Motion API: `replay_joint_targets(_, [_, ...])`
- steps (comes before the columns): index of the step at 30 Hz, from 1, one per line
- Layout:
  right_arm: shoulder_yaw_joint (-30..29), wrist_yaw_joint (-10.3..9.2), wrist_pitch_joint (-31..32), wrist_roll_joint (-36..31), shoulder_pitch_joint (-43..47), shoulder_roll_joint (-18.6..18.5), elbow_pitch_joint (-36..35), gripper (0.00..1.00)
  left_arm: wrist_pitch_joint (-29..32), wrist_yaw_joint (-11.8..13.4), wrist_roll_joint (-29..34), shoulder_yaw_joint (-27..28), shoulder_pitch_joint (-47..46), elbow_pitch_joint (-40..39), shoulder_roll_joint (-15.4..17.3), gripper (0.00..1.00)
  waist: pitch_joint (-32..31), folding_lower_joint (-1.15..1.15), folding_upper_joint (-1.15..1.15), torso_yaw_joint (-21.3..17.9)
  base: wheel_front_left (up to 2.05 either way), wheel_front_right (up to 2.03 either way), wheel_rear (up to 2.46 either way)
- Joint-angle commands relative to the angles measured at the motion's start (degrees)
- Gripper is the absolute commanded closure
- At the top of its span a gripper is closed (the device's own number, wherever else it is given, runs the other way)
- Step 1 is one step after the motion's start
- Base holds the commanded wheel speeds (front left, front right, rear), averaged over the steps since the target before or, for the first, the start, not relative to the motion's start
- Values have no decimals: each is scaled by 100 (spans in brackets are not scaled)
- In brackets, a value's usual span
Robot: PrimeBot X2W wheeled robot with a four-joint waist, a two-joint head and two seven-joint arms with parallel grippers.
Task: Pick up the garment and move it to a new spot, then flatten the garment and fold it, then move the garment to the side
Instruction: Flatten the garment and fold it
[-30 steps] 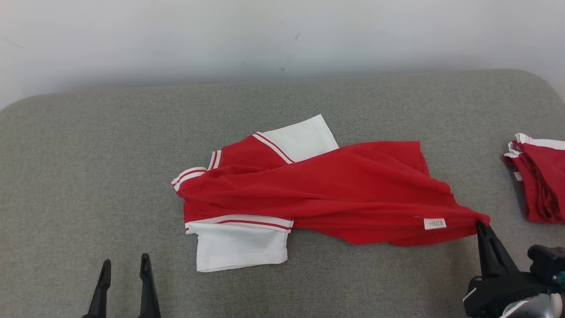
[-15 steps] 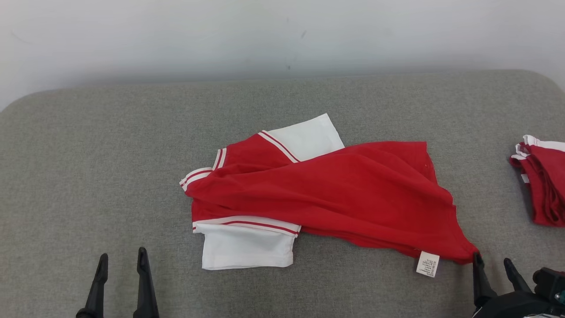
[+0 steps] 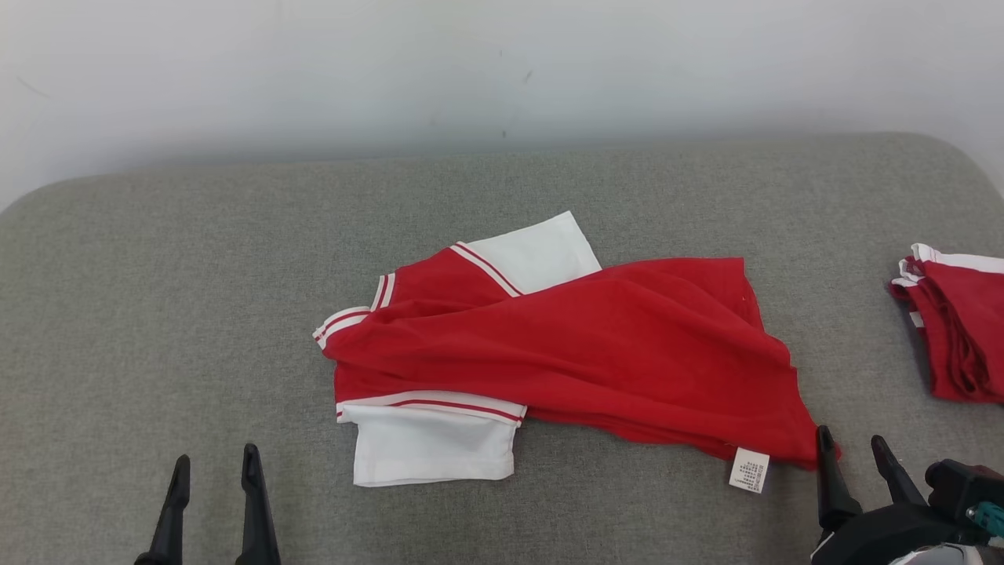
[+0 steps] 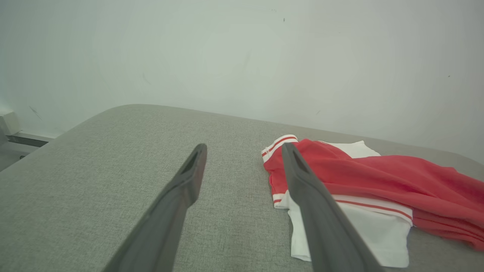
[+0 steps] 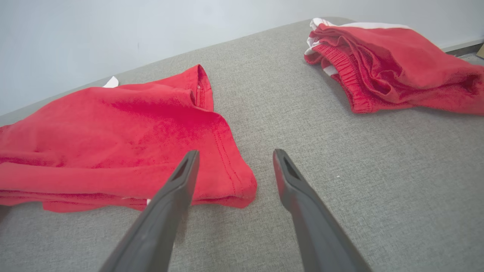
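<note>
A red garment (image 3: 580,353) with white sleeves and striped trim lies rumpled in the middle of the grey cushioned surface (image 3: 196,298); its white label (image 3: 749,471) hangs at the near right corner. My right gripper (image 3: 851,447) stands open just right of that corner, fingers apart with nothing between them; in the right wrist view the gripper (image 5: 234,155) frames the hem corner of the garment (image 5: 227,181), which lies free. My left gripper (image 3: 213,464) is open at the lower left, apart from the garment (image 4: 378,181); the left wrist view shows it (image 4: 244,149) beside the white sleeve.
A second red and white garment (image 3: 957,322) lies bunched at the right edge of the surface, seen as well as a crumpled pile (image 5: 389,60) in the right wrist view. A pale wall (image 3: 502,71) runs behind the surface. Bare grey fabric stretches to the left.
My right gripper, shut on the garment's near right corner a second ago, pulled it toward me, opened and let it drop flat. The left gripper stayed put; the camera shifted slightly.
</note>
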Motion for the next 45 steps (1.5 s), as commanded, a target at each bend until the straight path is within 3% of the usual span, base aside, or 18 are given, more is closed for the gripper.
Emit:
replay_joint_targets(1, [42,-14,2,-26,3,11,-85,0,-16,16,-49,-5,63,-14,-6,0,-40,0,0,-1,0,0,0])
replay_joint_targets(9, [710,-14,-683,-9,313,32,-799,0,-16,73,-138,-47,223,11,-5,0,-285,0,0,33,0,0,0])
replay_joint_targets(17, [1167,-14,-1420,-126,682,-42,-728,0,-16,69,-164,-76,435,83,-6,0,-557,0,0,49,0,0,0])
replay_joint_targets(31, [1045,-14,-1650,-318,899,-92,-399,0,-16,-56,38,53,677,302,-6,0,-834,0,0,3,0,0,0])
replay_joint_targets(45, [807,-14,-1654,-426,935,-59,-519,0,-16,-165,119,60,639,494,-6,0,-851,0,0,-122,0,0,0])
